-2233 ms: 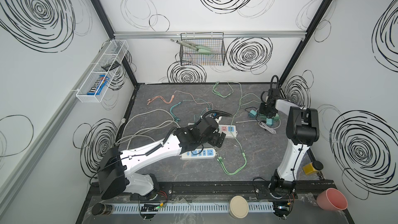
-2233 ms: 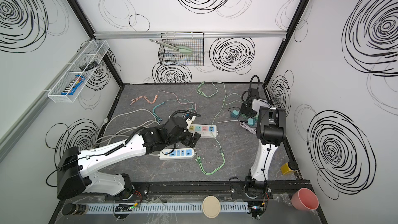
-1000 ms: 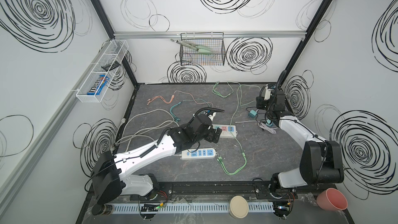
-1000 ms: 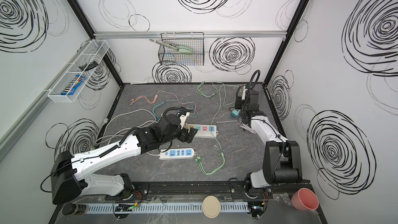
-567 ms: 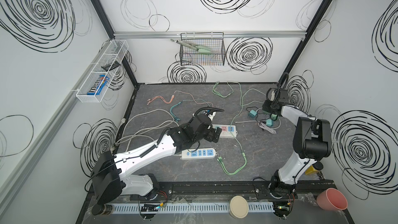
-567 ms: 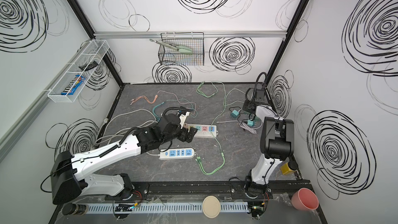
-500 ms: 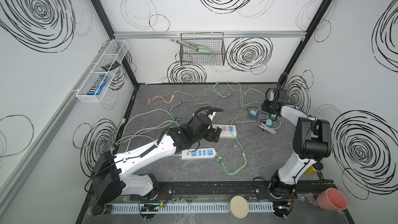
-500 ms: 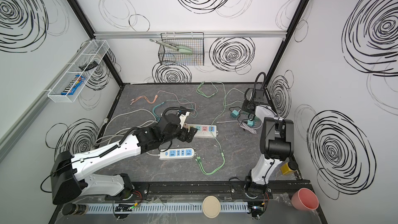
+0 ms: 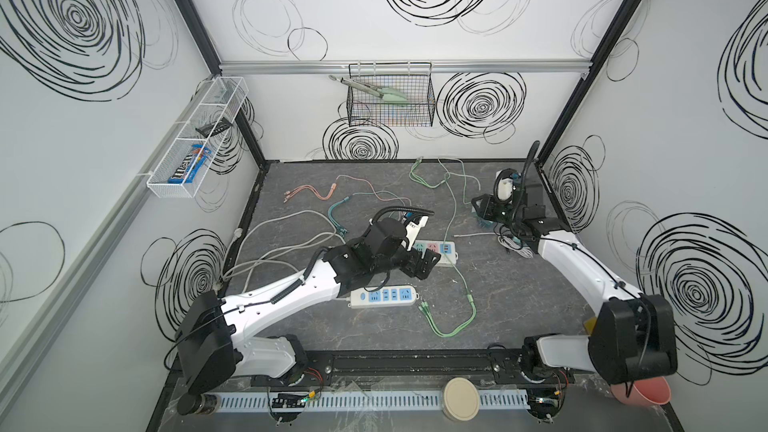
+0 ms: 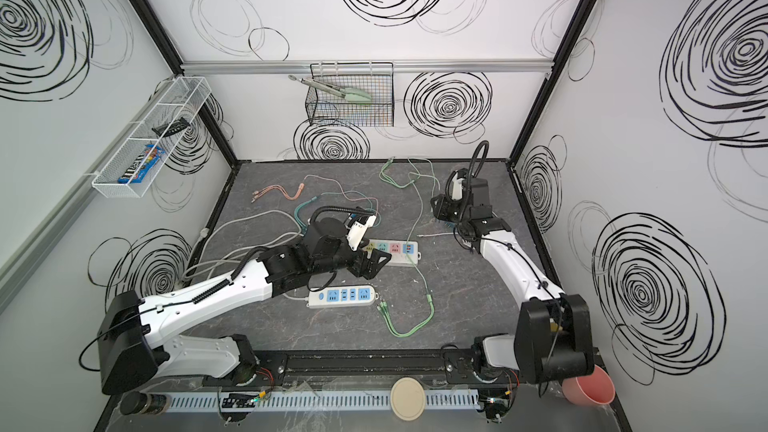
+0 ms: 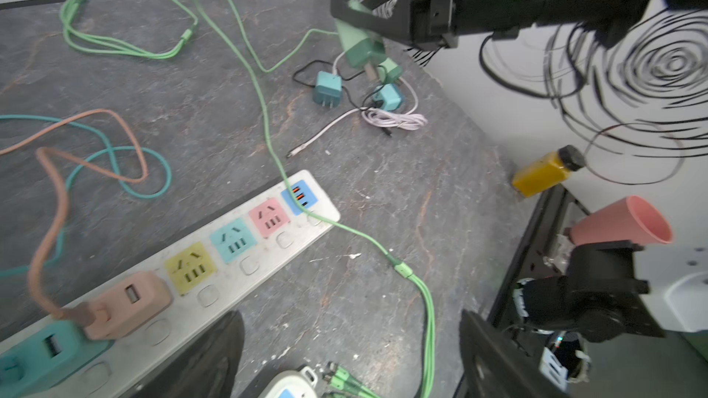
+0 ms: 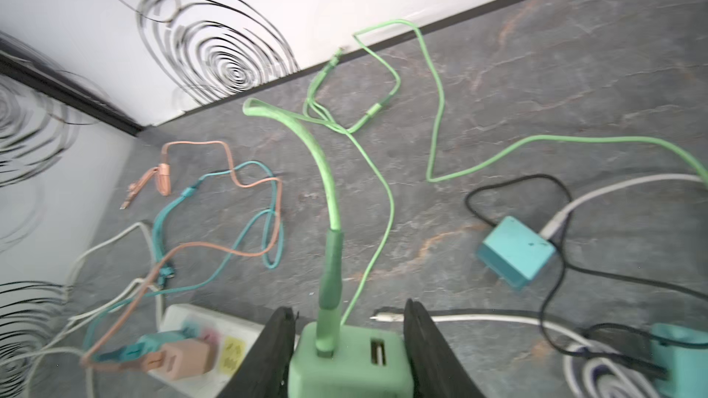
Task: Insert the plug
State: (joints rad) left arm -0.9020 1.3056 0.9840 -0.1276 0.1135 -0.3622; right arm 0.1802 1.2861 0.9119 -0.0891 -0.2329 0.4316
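Top views overhead; wrist views share strip (image 11: 264, 262).

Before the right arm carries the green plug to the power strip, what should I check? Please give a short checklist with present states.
1. Grip on green plug: ok, right gripper is shut on its sides.
2. Free socket on power strip: ok, yellow socket is empty.
3. Strip held steady: not ok, left gripper is open, holding nothing.
4. Strip free of green cable: not ok, it crosses the blue end.
5. Plug above a socket: not ok, it is far off.
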